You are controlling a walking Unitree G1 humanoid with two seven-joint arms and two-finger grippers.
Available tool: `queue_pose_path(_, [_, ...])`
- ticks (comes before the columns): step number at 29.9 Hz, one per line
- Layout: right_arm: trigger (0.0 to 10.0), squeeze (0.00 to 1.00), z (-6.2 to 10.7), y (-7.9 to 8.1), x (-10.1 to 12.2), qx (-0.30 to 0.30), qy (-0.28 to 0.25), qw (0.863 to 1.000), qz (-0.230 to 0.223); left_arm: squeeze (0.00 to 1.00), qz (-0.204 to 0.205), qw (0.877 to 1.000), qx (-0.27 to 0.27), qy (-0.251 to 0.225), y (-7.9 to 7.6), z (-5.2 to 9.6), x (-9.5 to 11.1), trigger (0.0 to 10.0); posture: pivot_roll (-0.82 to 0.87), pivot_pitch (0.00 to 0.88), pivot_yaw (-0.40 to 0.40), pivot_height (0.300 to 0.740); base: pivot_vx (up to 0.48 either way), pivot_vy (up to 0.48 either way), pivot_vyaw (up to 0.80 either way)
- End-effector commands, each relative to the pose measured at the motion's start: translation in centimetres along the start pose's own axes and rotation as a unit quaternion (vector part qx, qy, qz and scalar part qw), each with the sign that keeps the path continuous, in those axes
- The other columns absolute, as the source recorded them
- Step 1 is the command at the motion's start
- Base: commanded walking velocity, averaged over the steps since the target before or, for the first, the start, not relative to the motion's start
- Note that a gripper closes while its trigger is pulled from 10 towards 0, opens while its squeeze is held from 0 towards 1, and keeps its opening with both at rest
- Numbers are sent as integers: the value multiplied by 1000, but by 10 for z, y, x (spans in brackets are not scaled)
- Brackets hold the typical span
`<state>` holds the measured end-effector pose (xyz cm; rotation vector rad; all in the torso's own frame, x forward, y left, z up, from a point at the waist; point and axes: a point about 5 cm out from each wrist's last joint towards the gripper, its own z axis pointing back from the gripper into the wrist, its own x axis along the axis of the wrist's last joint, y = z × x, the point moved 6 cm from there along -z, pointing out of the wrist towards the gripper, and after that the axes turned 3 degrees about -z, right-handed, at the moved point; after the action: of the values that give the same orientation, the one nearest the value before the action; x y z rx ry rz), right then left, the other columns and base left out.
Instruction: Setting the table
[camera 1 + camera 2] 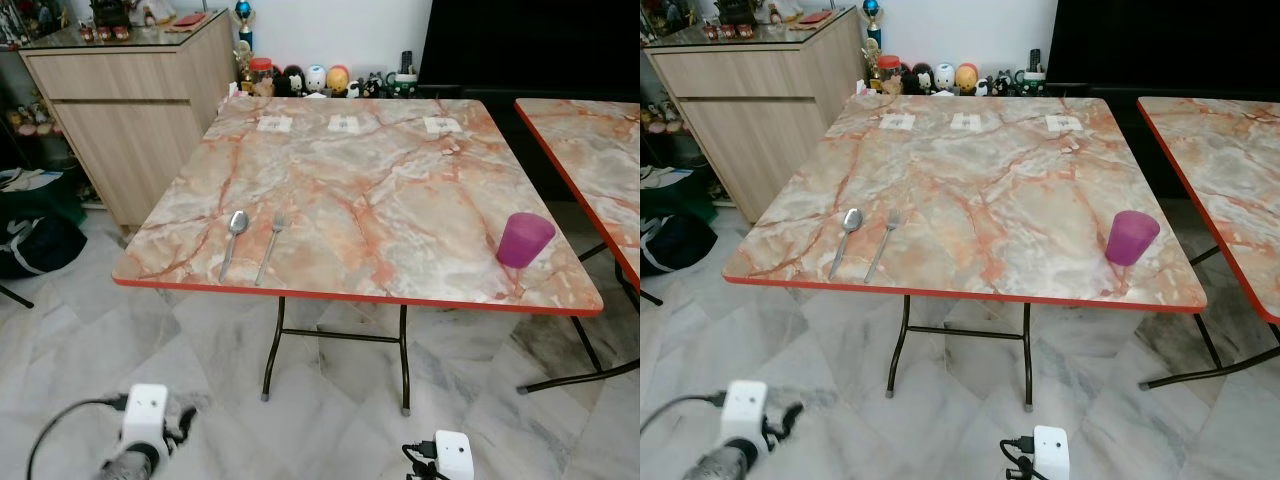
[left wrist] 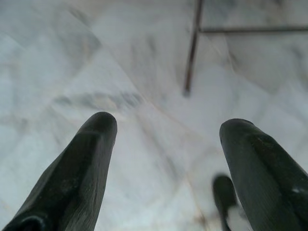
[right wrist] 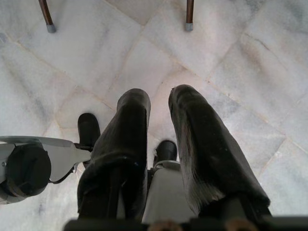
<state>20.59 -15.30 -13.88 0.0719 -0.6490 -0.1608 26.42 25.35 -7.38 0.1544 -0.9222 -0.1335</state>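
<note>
While unseen overhead, left wrist's parted jaws.

Both silver arms hang low at the near edge of the scene, wrists pointing down toward the floor. The left arm sits at the near left, its white wrist block facing up with a black cable looping off to the left. The right arm sits at the near right. The left gripper points downward with its two long black fingers spread wide apart, holding nothing. The right gripper also points downward, its two black fingers close together with only a narrow gap between the tips, holding nothing.
</note>
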Motion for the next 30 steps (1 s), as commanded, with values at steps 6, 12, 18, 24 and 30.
queue_pose_path(6, [10000, 0, 1, 0, -3, -6, 0, 1000, -9, 0, -24, 997, -28, 74, -16, -2, -25, 10000, 90, 0, 26, 740, 0, 0, 0])
queue_pose_path(12, [10000, 0, 1, 0, -4, -6, 1, 1000, -10, 0, -16, 995, -7, 100, -15, -1, -35, 10000, 85, 0, 23, 740, 0, 320, 0])
queue_pose_path(18, [10000, 0, 1, -1, -4, -5, 4, 1000, -1, 0, -11, 993, -8, 118, -17, 2, -45, 10000, 83, 0, 20, 740, 0, 480, 0])
queue_pose_path(24, [10000, 0, 1, 0, -5, -5, 4, 1000, -2, 0, -11, 990, -1, 144, -9, 10, -62, 10000, 82, 0, 20, 740, 0, 480, 0])
queue_pose_path(30, [10000, 0, 1, 0, -5, -5, 4, 1000, -4, 0, -11, 987, 12, 159, 6, 17, -71, 10000, 87, 0, 19, 740, 0, 480, 0])
